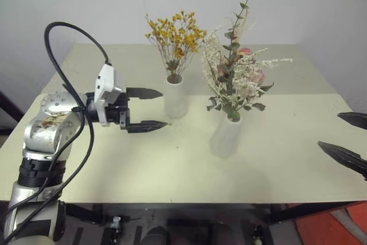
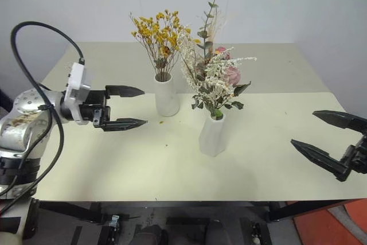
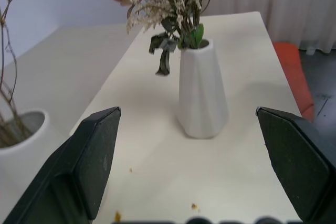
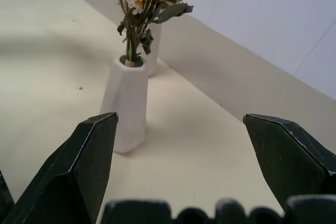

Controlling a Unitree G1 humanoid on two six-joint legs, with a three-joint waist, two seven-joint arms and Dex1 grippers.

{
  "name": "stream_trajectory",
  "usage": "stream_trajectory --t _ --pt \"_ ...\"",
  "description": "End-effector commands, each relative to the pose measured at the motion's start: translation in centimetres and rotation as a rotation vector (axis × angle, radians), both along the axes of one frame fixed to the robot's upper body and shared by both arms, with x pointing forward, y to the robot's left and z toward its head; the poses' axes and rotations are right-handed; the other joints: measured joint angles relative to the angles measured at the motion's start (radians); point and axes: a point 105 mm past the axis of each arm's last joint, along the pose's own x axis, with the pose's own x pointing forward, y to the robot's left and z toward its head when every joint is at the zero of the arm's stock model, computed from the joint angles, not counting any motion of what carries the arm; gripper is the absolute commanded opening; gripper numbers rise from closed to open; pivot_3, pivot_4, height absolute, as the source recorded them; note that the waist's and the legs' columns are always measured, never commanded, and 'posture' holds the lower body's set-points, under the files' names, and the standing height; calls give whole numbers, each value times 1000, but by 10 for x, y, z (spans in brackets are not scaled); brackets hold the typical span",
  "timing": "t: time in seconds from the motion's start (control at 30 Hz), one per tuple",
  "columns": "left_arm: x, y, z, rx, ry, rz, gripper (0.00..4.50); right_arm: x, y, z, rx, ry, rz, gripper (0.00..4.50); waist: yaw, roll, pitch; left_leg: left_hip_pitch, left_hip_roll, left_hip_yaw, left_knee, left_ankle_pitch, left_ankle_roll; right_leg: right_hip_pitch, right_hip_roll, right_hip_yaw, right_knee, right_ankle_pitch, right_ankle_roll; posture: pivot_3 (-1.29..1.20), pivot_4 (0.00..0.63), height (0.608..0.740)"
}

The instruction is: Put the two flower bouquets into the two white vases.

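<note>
Leftmost, the left hand (image 2: 125,107) hovers over the pale bench (image 2: 172,170) with its two black fingers spread wide and nothing between them, pointing toward the vases and standing just short of the nearer one.

Next along stands the straight white vase (image 2: 167,96), a plain matte cylinder with a round mouth, upright near the middle of the bench. It holds the yellow-orange bouquet (image 2: 159,32): many tiny blossoms in a loose cluster on thin brown stems that fan out above the rim.

Just to its right and a little closer to the bench's front edge is the faceted white vase (image 2: 213,136), matte, wider at the foot and narrowing toward the mouth, with angled sides that make it look slanted. The two vases stand near each other but do not touch. The faceted one carries the fuller bouquet (image 2: 215,76): cream sprays, a few pink blooms, dark green leaves drooping at the rim, and one tall leafy sprig rising above everything. Its flowers overlap the yellow cluster in the head views.

A few small orange crumbs (image 3: 117,216) lie on the bench near the vases.

Farthest right, the right hand (image 2: 330,139) hangs at the bench's edge, well apart from both vases, fingers wide and empty.
</note>
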Motion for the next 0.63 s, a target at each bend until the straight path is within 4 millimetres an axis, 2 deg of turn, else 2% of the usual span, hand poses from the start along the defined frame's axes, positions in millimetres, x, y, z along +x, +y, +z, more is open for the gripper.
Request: stream_trajectory --t 0.03,0.33,0.63 --pt "-12 8 13 -21 -30 16 4500 -3 -9 10 -39 -7 -14 4493 0 0 0 0 0 0 0 0 0 0 0 0 0 0 0 0 150 740" --pt "-23 28 10 -18 -2 109 4500 0 -12 9 -68 34 -19 4493 0 0 0 1 0 1 -1 0 0 1 0 0 0 0 0 0 150 740" --pt "-31 36 8 -14 8 140 4500 5 -14 9 -99 50 1 4493 0 0 0 1 1 3 -1 0 0 1 0 0 -1 0 0 0 150 740"
